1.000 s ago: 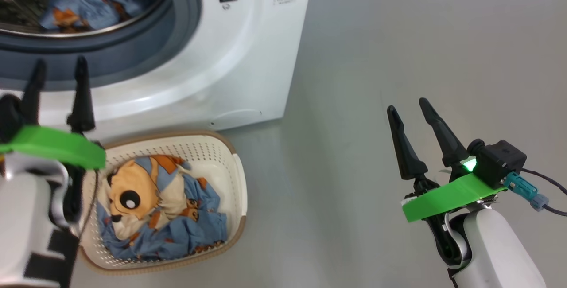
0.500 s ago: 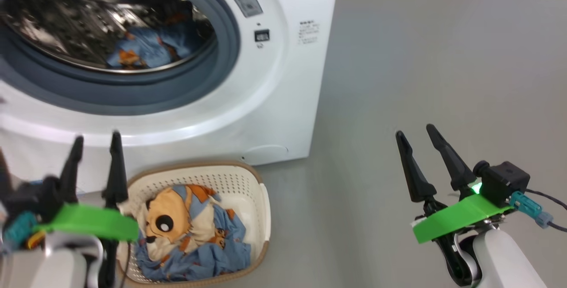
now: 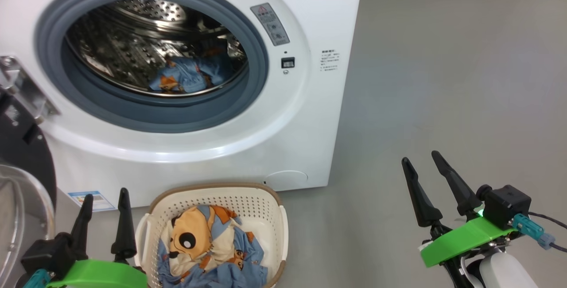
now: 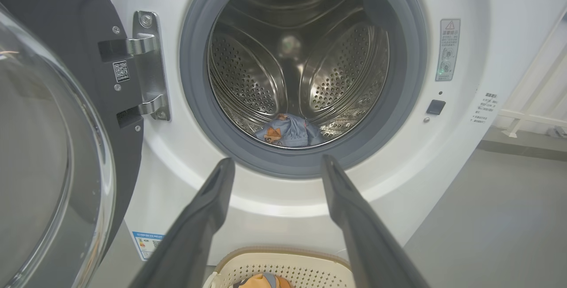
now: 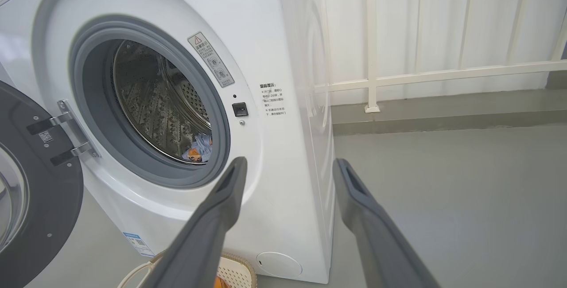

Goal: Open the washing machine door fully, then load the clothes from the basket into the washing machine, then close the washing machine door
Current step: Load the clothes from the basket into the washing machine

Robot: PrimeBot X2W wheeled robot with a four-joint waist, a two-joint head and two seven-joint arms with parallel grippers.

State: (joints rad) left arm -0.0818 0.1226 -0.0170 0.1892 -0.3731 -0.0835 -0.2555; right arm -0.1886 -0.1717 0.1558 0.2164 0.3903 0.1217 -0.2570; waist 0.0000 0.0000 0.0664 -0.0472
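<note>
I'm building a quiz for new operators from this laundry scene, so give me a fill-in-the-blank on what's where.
1. The washing machine door stands ___.
2. One blue garment lies ___ the drum of the washing machine.
3. The clothes in the basket show a tan animal ___.
4. The left gripper and right gripper have their jaws apart and hold ___.
Missing words: open; inside; face; nothing.
</note>
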